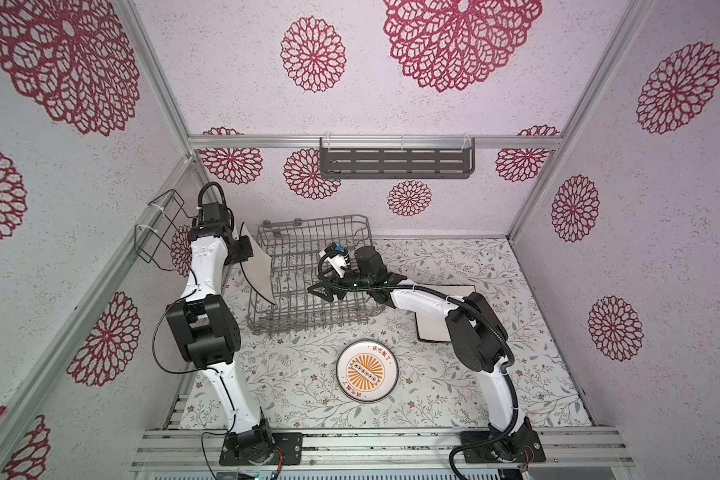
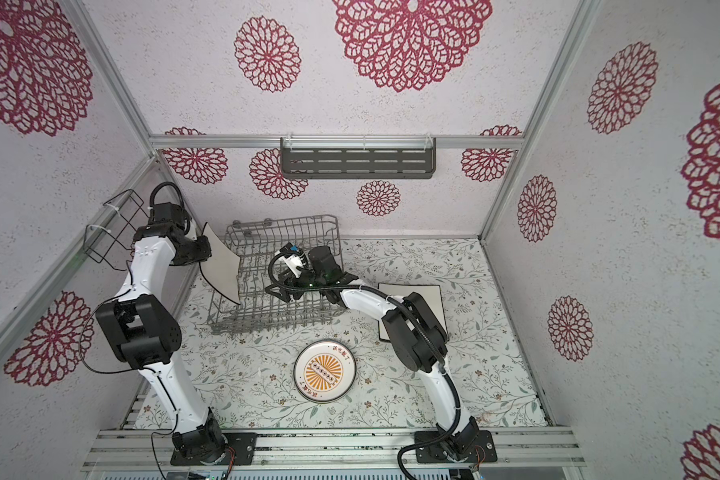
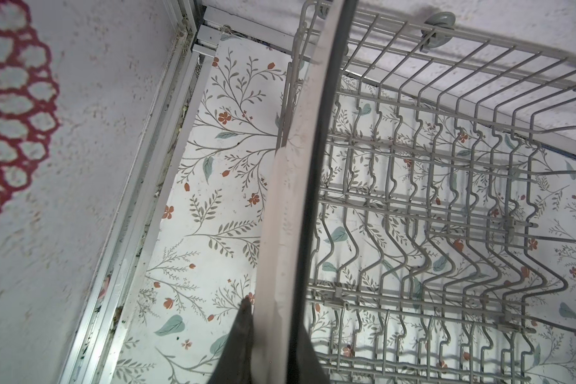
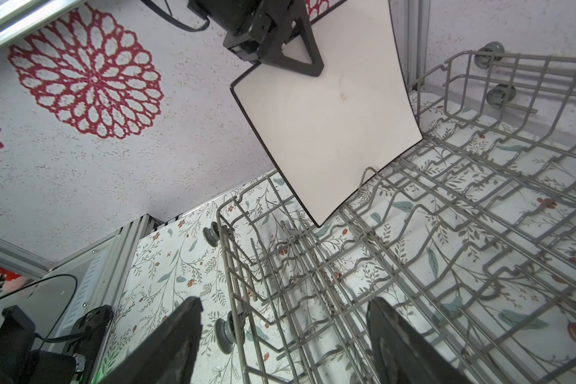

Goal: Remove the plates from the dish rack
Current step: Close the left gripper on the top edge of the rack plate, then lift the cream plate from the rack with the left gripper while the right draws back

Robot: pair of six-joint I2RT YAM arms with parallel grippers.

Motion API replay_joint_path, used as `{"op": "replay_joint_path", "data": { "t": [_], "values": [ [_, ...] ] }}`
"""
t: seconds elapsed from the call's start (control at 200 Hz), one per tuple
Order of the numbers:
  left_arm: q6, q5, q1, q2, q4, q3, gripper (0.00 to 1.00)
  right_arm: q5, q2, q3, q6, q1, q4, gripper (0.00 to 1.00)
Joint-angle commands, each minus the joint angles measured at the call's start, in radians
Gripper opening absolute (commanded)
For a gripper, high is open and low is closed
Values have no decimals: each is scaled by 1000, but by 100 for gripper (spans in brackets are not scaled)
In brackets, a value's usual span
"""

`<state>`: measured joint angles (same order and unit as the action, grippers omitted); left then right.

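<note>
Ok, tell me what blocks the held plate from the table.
The rack: the plate, clamped in the left gripper, has its lower edge down among the tines. The right gripper is open, clear of it.

Grey wire dish rack (image 1: 308, 322). White square plate (image 1: 260, 270), black rim, far left. White round plate (image 1: 367, 371), orange sunburst centre, dark rim, near. White table cover (image 1: 516, 374), green-leaf and orange-flower sprigs.

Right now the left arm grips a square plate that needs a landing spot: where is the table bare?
The table is bare in front of the dish rack, between the left arm and the round plate, and along the right wall beyond the flat square plate. Crowded: the rack itself, with the open right gripper over it.
</note>
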<state>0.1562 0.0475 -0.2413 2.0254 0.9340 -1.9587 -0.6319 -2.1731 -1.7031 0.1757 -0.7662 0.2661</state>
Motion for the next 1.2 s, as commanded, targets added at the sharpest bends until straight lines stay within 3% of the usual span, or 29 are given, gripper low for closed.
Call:
{"op": "replay_joint_path", "data": {
  "t": [0.0, 0.635, 1.196],
  "values": [
    [16, 26, 4, -39, -18, 20, 0, 27, 50, -14, -28, 8, -14, 81],
    [-36, -160, 106, -208, -23, -4, 0, 157, 130, 9, -81, 16, -141, 81],
    [-44, -167, 177, -391, -15, -24, 0, 256, 271, 106, -77, 42, -178, 81]
  ]
}}
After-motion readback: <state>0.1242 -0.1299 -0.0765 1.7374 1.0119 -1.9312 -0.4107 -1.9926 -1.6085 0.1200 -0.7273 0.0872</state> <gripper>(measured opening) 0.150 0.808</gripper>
